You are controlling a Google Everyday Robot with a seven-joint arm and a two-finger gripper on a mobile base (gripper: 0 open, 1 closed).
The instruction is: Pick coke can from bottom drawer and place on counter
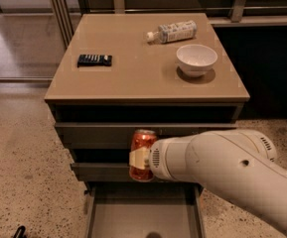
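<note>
The coke can [143, 142] is a red-orange can held upright in the air, in front of the two upper drawer fronts. My gripper [140, 158] is shut on the can, one pale finger across its lower half, with the white arm reaching in from the right. Below it the bottom drawer [143, 217] is pulled out, its flat floor bare where visible. The tan counter [133, 73] lies above and behind the can.
On the counter lie a black flat object [94, 60] at the left, a white bowl [196, 59] at the right and a white-labelled plastic bottle [172, 31] on its side at the back. Speckled floor surrounds the cabinet.
</note>
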